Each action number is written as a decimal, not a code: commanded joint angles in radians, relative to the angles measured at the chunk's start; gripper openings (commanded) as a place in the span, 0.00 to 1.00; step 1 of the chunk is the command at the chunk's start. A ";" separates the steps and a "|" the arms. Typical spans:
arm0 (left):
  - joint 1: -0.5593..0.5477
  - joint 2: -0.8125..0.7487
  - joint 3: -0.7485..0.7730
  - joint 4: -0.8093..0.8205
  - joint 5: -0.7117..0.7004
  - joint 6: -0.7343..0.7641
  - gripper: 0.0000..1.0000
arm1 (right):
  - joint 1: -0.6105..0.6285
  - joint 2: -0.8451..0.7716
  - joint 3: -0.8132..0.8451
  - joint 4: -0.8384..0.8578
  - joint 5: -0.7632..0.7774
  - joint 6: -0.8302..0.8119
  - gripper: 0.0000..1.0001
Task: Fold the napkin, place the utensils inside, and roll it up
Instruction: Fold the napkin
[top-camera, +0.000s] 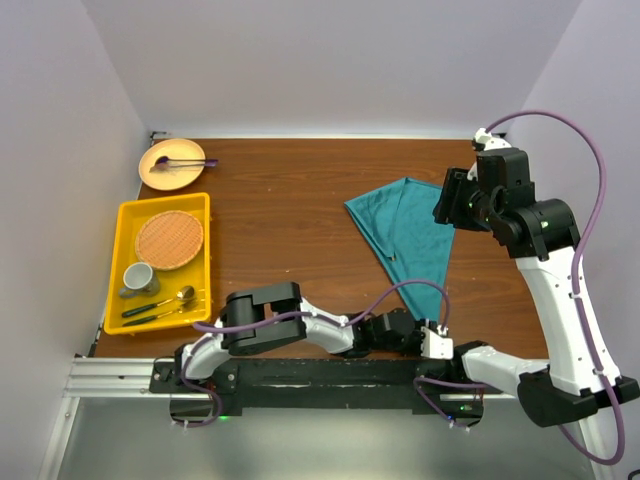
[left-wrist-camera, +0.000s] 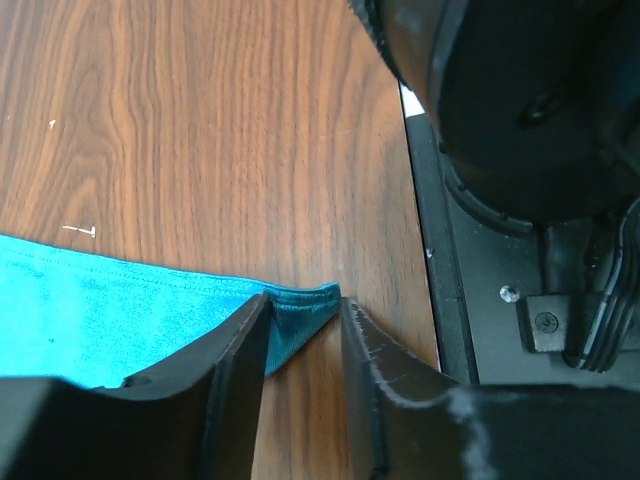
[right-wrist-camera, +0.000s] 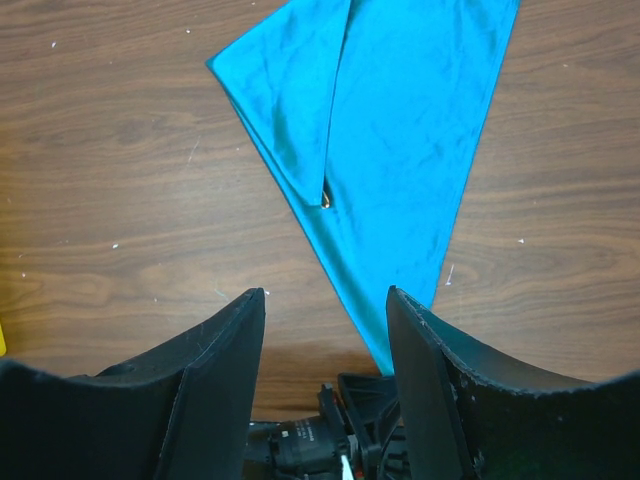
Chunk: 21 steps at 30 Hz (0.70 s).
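Teal napkin (top-camera: 405, 225) lies folded into a long, smooth triangle on the wood-grain table (top-camera: 290, 230).
Top view: left gripper (top-camera: 437, 343) at its near tip, right gripper (top-camera: 448, 203) over its far right edge. Left wrist: black fingers (left-wrist-camera: 235, 370) stand narrowly apart, the hemmed corner between them. Right wrist: jaws wide, holding nothing.

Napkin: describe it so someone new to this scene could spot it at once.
On the brown wooden table, look right of centre, well away from the yellow tray on the left. The napkin lies there flat, folded into a long triangle tapering toward the near edge. It is the only teal cloth, plain and unpatterned.
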<state>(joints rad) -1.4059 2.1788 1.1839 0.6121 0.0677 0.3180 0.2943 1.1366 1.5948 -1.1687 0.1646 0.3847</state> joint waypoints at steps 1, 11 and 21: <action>-0.007 0.022 0.020 0.034 -0.051 0.021 0.29 | -0.003 -0.026 -0.009 -0.003 -0.010 -0.013 0.56; 0.027 -0.103 -0.017 0.080 -0.074 -0.146 0.08 | -0.001 -0.044 -0.010 0.036 -0.027 0.014 0.55; 0.307 -0.185 0.006 0.081 0.229 -0.680 0.05 | -0.001 -0.026 0.013 0.076 -0.016 0.026 0.55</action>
<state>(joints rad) -1.2098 2.0361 1.1549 0.6449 0.1562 -0.0956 0.2943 1.1118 1.5902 -1.1374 0.1608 0.4004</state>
